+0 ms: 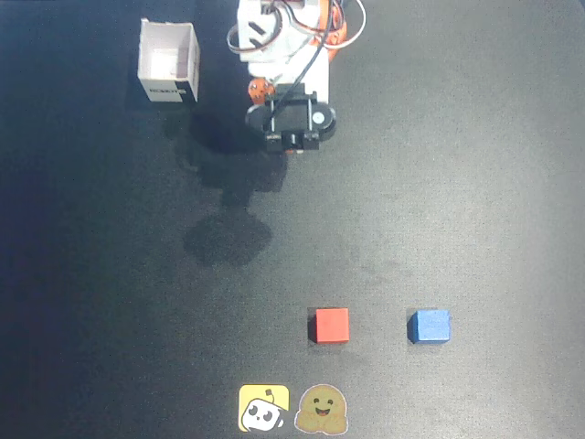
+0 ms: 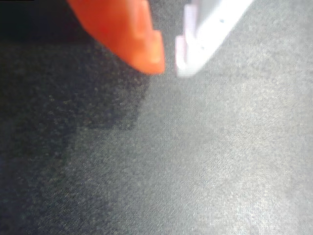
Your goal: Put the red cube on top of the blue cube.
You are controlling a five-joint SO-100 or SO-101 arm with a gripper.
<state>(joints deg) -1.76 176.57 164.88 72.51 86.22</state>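
In the overhead view the red cube (image 1: pixel 331 324) rests on the dark mat near the front, and the blue cube (image 1: pixel 429 326) sits about a cube's width and a half to its right. Both stand apart, with nothing on top of either. The arm (image 1: pixel 291 114) is folded at the back of the mat, far from both cubes, and its black wrist block hides the fingers from above. The wrist view shows my gripper (image 2: pixel 170 66) just above bare mat: an orange finger (image 2: pixel 132 34) and a white finger (image 2: pixel 205 34) with tips almost touching and nothing between them. Neither cube shows in the wrist view.
An open white box (image 1: pixel 169 62) stands at the back left, beside the arm's base. Two cartoon stickers (image 1: pixel 283 408) lie at the front edge, just in front of the red cube. The arm's shadow falls on the mat left of centre.
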